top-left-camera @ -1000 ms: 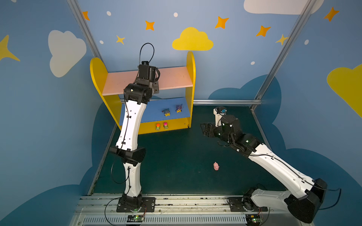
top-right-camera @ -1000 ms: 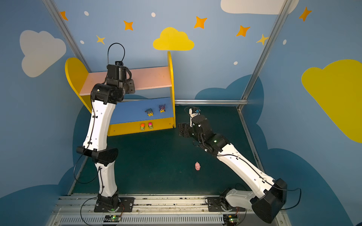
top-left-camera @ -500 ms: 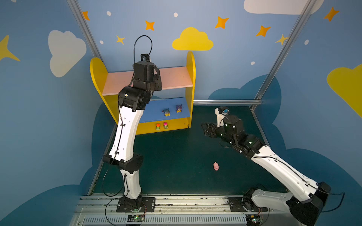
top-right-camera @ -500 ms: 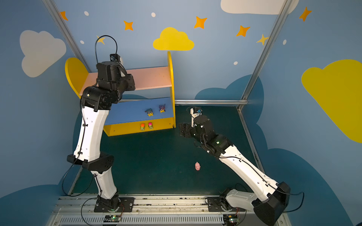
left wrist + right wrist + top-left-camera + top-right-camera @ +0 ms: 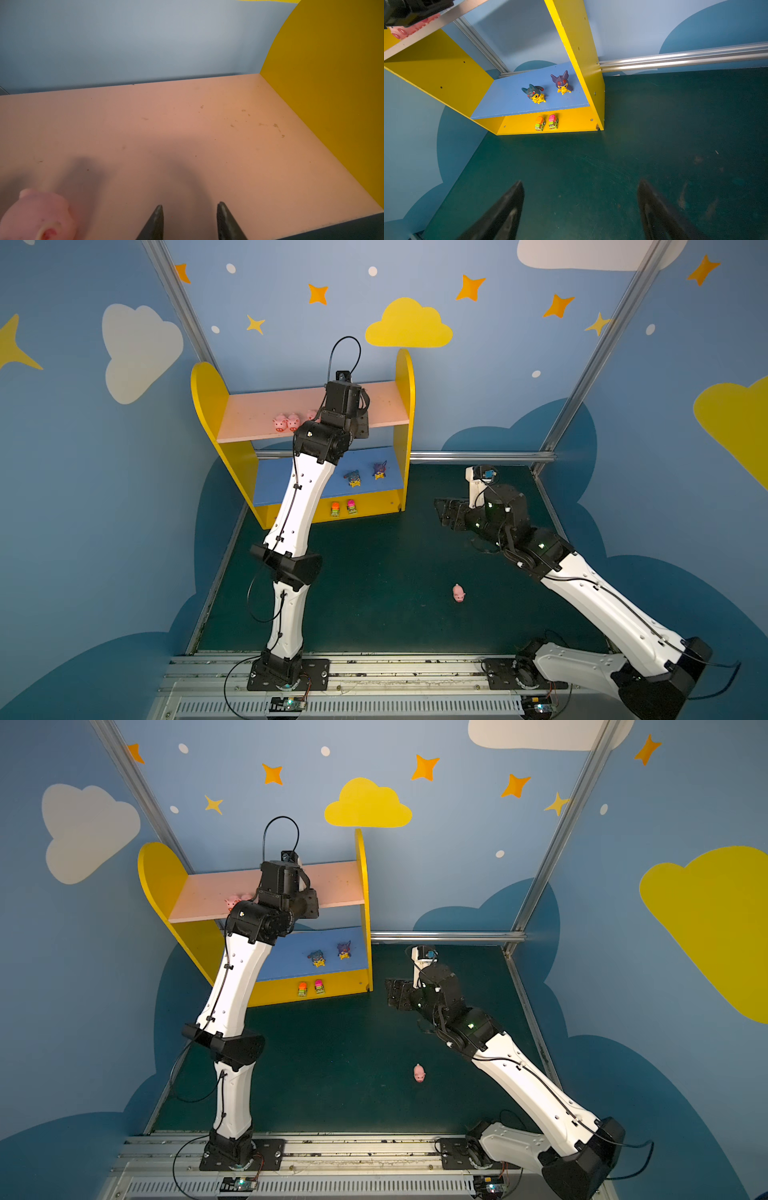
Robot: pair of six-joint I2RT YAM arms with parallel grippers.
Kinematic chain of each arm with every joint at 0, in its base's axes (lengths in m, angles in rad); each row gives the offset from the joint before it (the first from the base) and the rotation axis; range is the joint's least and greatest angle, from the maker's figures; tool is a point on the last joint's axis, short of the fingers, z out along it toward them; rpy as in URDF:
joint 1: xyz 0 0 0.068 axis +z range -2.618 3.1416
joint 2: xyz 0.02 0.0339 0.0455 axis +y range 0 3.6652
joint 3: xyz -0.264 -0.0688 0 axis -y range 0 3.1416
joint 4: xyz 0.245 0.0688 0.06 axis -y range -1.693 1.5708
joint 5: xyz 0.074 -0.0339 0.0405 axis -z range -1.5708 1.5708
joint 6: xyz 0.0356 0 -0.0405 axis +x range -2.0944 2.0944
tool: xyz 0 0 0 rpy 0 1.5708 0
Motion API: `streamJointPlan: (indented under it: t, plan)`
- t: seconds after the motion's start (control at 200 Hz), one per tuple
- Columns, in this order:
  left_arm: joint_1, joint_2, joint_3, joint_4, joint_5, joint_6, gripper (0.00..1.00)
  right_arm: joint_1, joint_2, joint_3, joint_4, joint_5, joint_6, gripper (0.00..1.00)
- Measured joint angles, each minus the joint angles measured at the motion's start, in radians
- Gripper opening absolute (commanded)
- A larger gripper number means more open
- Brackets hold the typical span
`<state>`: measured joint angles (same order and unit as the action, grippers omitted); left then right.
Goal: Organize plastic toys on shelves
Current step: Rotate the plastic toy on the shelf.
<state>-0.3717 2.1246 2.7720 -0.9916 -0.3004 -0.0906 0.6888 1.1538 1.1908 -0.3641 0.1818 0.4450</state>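
Note:
The shelves (image 5: pixel 210 398) stand at the back left. Two pink pigs (image 5: pixel 280 423) (image 5: pixel 294 421) sit on the pale pink upper board, and a third (image 5: pixel 311 414) is half hidden behind my left wrist. In the left wrist view one pig (image 5: pixel 39 216) lies off to the side of my left gripper (image 5: pixel 190 205), which hovers over the bare board, open and empty. Two yellow figures (image 5: pixel 353 478) (image 5: pixel 379 470) stand on the blue board and two green cars (image 5: pixel 335 509) (image 5: pixel 351 506) on the base. A loose pig (image 5: pixel 458 593) lies on the floor. My right gripper (image 5: pixel 580 182) is open above the floor.
The dark green floor (image 5: pixel 374 572) stretches between the shelves and the arm bases. The shelves' right yellow side panel (image 5: pixel 332 93) rises close beside my left gripper. A metal rail (image 5: pixel 478 456) runs along the back wall. Blue painted walls close in the sides.
My left arm has swung right along the upper board, uncovering the pigs on it, and its jaws have narrowed. The right arm has barely moved.

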Motion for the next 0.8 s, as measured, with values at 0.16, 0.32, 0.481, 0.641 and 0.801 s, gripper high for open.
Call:
streamJointPlan:
  t: [0.16, 0.32, 0.481, 0.641, 0.801]
  plan:
    - [0.019, 0.0, 0.0, -0.008, 0.0, -0.009, 0.41, -0.008, 0.0, -0.004, 0.001, -0.004, 0.002, 0.84]
    - [0.035, 0.0, 0.0, -0.013, -0.002, -0.015, 0.4, -0.013, 0.008, -0.004, 0.001, -0.014, 0.004, 0.84]
    - [0.043, -0.006, -0.006, -0.018, -0.005, -0.016, 0.4, -0.013, 0.019, -0.004, 0.002, -0.027, 0.01, 0.84]
    - [0.048, -0.042, -0.051, -0.023, -0.008, -0.016, 0.4, -0.013, 0.026, -0.004, 0.002, -0.035, 0.014, 0.84]
    - [0.06, -0.068, -0.08, -0.03, -0.012, -0.019, 0.39, -0.013, 0.031, -0.004, 0.002, -0.038, 0.019, 0.84]
